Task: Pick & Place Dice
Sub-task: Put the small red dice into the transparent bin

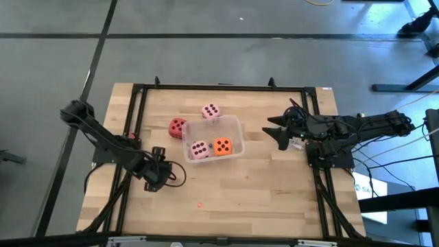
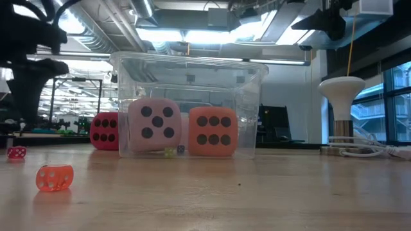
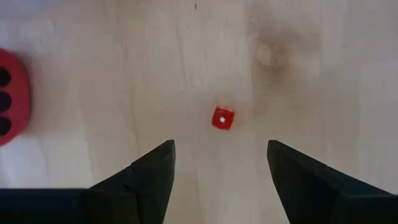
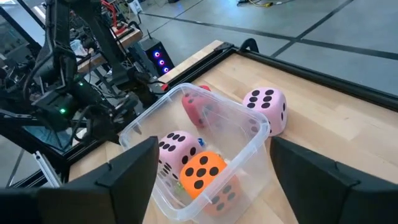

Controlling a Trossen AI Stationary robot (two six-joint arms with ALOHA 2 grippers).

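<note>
Stood near the middle of the wooden counter [image 1: 233, 185]: a clear plastic tub [image 1: 236, 127], holding a pale pink die [image 1: 199, 149] and an orange die [image 1: 221, 146] side by side. Lay outside the tub, touching or just beside its wall: a red die [image 1: 177, 126] on the left arm's side, and a second pale pink die [image 1: 210, 111] past the far rim. Seen from the low view, the red die [image 2: 104, 131] partly hidden behind the tub's corner, the second pink die not made out at all behind the tub and its contents.

Hung low over the counter near the tub's left front corner: the left gripper [image 1: 159, 180], fingers [image 3: 152, 180] spread apart and grasping nothing. Lay on bare wood between and beyond those fingers: a tiny red die [image 3: 222, 118] with a white pip. At the edge of the same wrist view, cut off: a red curved shape with dark pips, most likely the red die.

Hovered beside the tub's right side, apart from it: the right gripper [image 1: 280, 132], fingers [image 4: 127, 171] wide and released, nothing between them.

In the low view also: a small translucent orange die [image 2: 54, 178] near the front of the counter and a tiny red one [image 2: 17, 152] farther back; small bits on the tub floor between the two big dice, too small to tell. A small red speck [image 1: 199, 204] on the counter in the high view, hard to identify.
</note>
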